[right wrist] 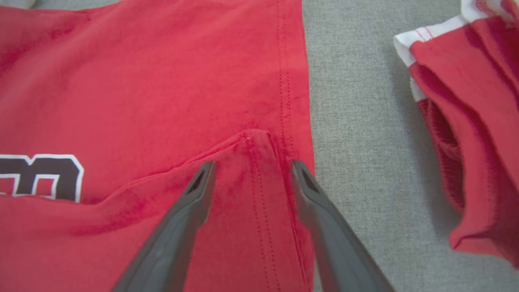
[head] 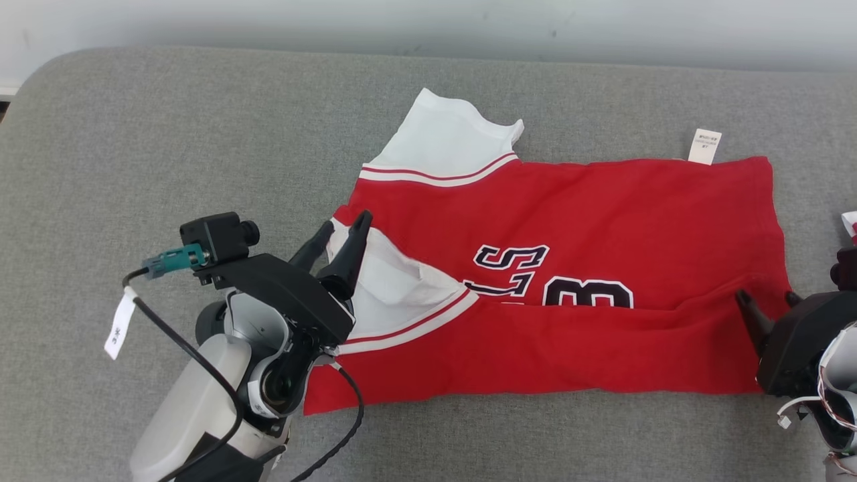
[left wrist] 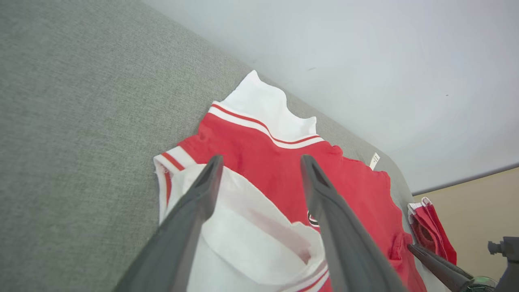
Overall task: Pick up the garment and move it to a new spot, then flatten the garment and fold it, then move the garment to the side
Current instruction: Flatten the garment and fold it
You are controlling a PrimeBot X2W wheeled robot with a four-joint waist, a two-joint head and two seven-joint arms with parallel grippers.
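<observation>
Head view, near to far. Left gripper (head: 347, 221) at lower left, its black cable (head: 201, 361) carrying one white tag (head: 119, 327); right gripper (head: 766, 296) at lower right. Both stand at opposite ends of the garment (head: 569, 221), a red jersey lying on the grey padded surface (head: 167, 134).

Left wrist view: the left gripper (left wrist: 261, 159) has its jaws spread apart, with nothing between them, over the nearer white sleeve panel (left wrist: 243, 243). Right wrist view: the right gripper (right wrist: 253, 164) likewise has its jaws apart, the fingers either side of a raised ridge at the folded hem corner (right wrist: 253, 140); no cloth is clamped.

Counts: two grippers, two red garments, two white sleeve panels, one care label.

The jersey's long axis runs left to right across the head view, sleeves towards the robot's left and hem towards its right. Its near long edge is folded up over the body and hides the lower part of the black printed characters (head: 535, 274).

A second red garment (head: 850, 224) lies just beyond the hem, apart from it, with grey cloth between. The care label (head: 704, 146) sticks out at the far edge; behind it stands a pale wall (head: 428, 20).
</observation>
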